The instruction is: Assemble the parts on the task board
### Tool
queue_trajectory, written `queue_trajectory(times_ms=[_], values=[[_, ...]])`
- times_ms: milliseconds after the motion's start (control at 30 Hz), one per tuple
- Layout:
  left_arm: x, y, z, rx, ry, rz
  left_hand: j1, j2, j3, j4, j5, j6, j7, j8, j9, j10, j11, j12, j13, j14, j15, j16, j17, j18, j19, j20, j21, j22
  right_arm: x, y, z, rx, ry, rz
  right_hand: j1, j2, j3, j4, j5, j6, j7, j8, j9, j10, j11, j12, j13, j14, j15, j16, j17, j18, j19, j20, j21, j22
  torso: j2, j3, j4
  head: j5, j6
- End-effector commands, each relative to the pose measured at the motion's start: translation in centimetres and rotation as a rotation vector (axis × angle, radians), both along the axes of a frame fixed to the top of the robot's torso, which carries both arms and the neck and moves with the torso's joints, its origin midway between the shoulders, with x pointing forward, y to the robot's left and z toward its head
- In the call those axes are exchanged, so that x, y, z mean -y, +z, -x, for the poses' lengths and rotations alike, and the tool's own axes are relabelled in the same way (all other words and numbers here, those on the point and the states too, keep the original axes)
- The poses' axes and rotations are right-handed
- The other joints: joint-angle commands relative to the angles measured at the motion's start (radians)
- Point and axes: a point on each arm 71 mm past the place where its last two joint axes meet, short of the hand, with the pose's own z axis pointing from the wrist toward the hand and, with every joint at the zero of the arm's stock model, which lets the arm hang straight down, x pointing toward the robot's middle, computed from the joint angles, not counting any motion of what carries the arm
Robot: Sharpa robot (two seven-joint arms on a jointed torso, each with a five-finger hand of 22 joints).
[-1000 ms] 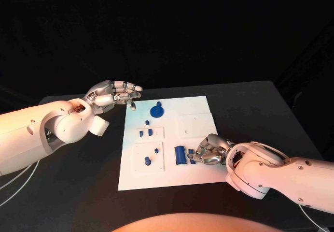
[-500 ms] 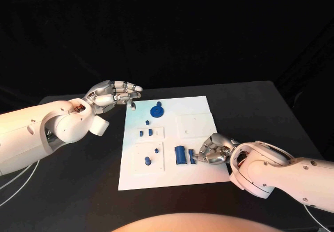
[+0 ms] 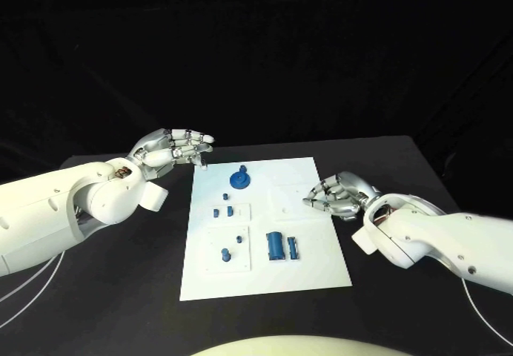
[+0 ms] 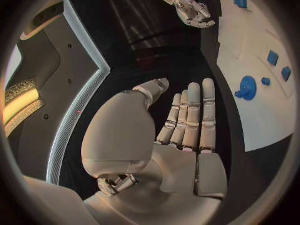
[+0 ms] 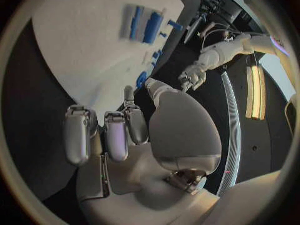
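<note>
The white task board [image 3: 312, 256] lies in the middle of the black table. On it are a round blue part with a knob [image 3: 241, 177], several small blue pieces [image 3: 222, 212] down its left half, and a blue cylinder [image 3: 276, 245] with a slim blue bar [image 3: 294, 248] beside it. My right hand [image 3: 336, 194] hovers at the board's right edge with its fingers curled in and nothing visible in them [image 5: 106, 135]. My left hand [image 3: 171, 148] hangs off the board's far left corner, fingers straight and spread from the thumb [image 4: 187, 120], holding nothing.
The black table [image 3: 406, 163] stretches beyond the board on both sides. From the left wrist the board [image 4: 262, 115], the round blue part [image 4: 247, 88] and my right hand [image 4: 190, 7] are visible.
My right hand has drawn back from the blue cylinder and bar near the board's front, moving toward the board's right edge. Both pieces stay on the board. The left hand has barely moved.
</note>
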Motion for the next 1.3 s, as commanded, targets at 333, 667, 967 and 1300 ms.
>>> queue_trajectory(times_ms=[333, 667, 967, 1300], values=[[-1.6, -1.3, -2.8, 0.068, 0.308, 0.144, 0.021, -0.027, 0.012, 0.063, -0.010, 0.021, 0.020, 0.001, -0.037, 0.108, 0.023, -0.327, -0.061, -0.095, 0.060, -0.539, -0.205, 0.008, -0.073, 0.085, -0.513, -0.342, 1.8, 0.4, -8.2, 0.093, -0.169, -0.442, 0.120, -0.020, 0.117, 0.003, 0.005, -0.094, 0.063, -0.046, -0.068, -0.358, 0.085, -0.890, -0.710, -0.426, 0.098, -0.881, -0.660, 0.109, -0.367, 0.101, -1.056, -0.511, -0.046, -0.0178, -0.0018, 0.027, 0.067], [-0.5, -2.3, -3.1, 0.038, 0.281, 0.104, -0.496, 0.178, -0.491, -0.074, -0.261, -0.702, -0.189, -0.405, -0.293, -0.708, -0.170, -0.769, -0.123, -0.829, -0.105, -1.084, -0.390, -0.169, -0.792, -0.200, -0.780, -0.575, 1.6, 0.1, -9.1, 0.100, -0.213, -0.394, -0.408, 0.189, -0.311, -0.278, -0.214, -0.914, -0.120, -0.351, -0.507, -1.365, -0.037, -1.143, -1.308, -1.461, 0.034, -1.415, -1.295, -0.074, -1.423, -0.071, -1.157, -1.307, -0.053, -0.0175, 0.0023, 0.029, 0.085], [1.9, -3.4, -1.3, 0.025, 0.351, 0.082, -1.335, 0.178, -0.491, -0.074, -0.261, -0.702, -0.189, -0.405, -0.293, -0.708, -0.170, -0.769, -0.123, -0.829, -0.105, -1.084, -0.390, -0.169, -0.792, -0.200, -0.780, -0.575, -1.4, 0.2, -5.9, 0.122, -0.250, -0.571, -1.255, 0.189, -0.311, -0.278, -0.214, -0.914, -0.120, -0.351, -0.507, -1.365, -0.037, -1.143, -1.308, -1.461, 0.034, -1.415, -1.295, -0.074, -1.423, -0.071, -1.157, -1.307, -0.111, -0.0183, 0.0231, 0.021, 0.157], [5.7, -4.8, 2.4, 0.001, 0.466, 0.036, -1.335, 0.178, -0.491, -0.074, -0.261, -0.702, -0.189, -0.405, -0.293, -0.708, -0.170, -0.769, -0.123, -0.829, -0.105, -1.084, -0.390, -0.169, -0.792, -0.200, -0.780, -0.575, -3.8, 0.8, -2.7, 0.125, -0.301, -0.704, -1.255, 0.189, -0.311, -0.278, -0.214, -0.914, -0.120, -0.351, -0.507, -1.365, -0.037, -1.143, -1.308, -1.461, 0.034, -1.415, -1.295, -0.074, -1.423, -0.071, -1.157, -1.307, -0.127, -0.0185, 0.0290, 0.019, 0.177]])
